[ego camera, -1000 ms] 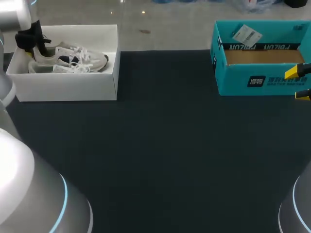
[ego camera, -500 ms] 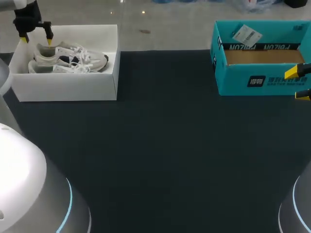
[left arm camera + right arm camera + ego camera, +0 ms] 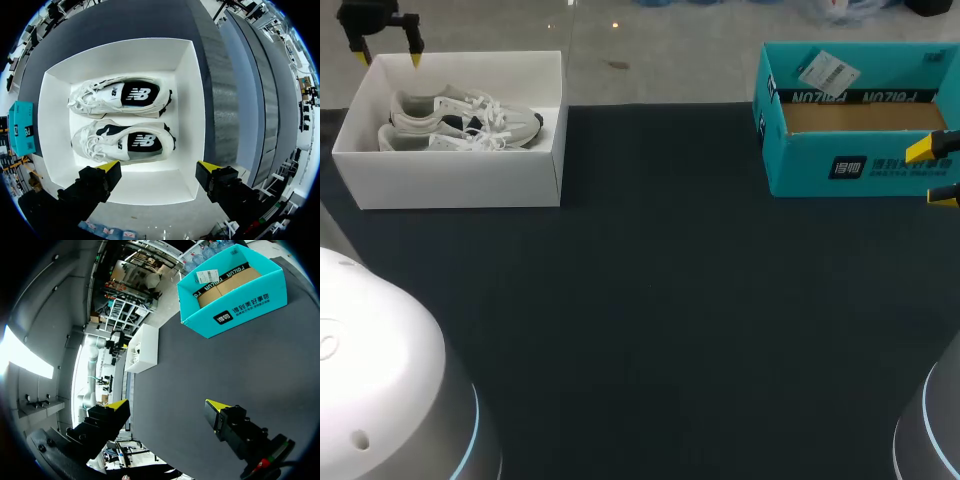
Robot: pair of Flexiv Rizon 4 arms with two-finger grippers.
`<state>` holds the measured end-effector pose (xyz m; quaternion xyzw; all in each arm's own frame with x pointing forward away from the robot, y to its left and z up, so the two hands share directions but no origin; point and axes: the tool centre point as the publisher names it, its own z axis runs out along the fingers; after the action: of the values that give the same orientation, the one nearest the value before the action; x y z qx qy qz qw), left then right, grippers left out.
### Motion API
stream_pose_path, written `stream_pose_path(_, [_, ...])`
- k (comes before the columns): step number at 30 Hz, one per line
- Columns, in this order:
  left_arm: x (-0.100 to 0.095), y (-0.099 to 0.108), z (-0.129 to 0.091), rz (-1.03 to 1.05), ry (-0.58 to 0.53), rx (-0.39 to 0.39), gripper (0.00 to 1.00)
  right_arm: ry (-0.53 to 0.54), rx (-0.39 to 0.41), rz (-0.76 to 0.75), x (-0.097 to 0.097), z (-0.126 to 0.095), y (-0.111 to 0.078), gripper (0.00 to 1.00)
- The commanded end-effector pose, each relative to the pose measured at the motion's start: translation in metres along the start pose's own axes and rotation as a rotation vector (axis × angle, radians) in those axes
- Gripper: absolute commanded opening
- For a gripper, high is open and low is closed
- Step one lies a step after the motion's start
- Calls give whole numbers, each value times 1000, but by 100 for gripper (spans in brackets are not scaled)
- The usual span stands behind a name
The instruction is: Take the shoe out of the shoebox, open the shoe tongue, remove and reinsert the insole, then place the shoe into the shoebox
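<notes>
Left wrist view: left pincer (image 3: 159,169), spread, hangs over the white box's (image 3: 55,125) end, both shoes (image 3: 120,97) lying inside. Best to drop onto the nearer shoe's (image 3: 127,142) heel collar, clear of laces (image 3: 89,142).

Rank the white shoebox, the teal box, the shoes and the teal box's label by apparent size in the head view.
1. The white shoebox and teal box look about alike. The view's edge cuts the teal box, so I won't rank them.
2. shoes
3. label
</notes>
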<state>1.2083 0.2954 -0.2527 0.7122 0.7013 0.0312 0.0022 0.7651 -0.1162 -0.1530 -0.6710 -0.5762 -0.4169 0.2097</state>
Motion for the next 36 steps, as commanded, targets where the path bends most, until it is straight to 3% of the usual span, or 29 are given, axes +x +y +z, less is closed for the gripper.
stream_pose_path(1, [-2, -7, -3, 0, 5, -12, 100, -3, -1, 2, 0, 1, 0, 100])
stream_pose_path(10, [-2, -7, -3, 0, 5, -12, 100, -3, -1, 2, 0, 1, 0, 100])
stream_pose_path(11, [-5, -14, -4, -9, -33, -29, 100, -3, -1, 2, 0, 1, 0, 100])
stream_pose_path(16, [-16, -51, 3, 0, 39, -17, 100, -3, -1, 2, 0, 1, 0, 100])
stream_pose_path(23, [-21, -94, 13, -2, 23, -41, 100, -3, -1, 2, 0, 1, 0, 100])
stream_pose_path(33, [-26, -119, 23, -21, 42, -21, 100, -3, -1, 2, 0, 1, 0, 100])
stream_pose_path(36, [-26, -121, 25, -27, 46, -4, 89, -3, -1, 2, 0, 1, 0, 100])
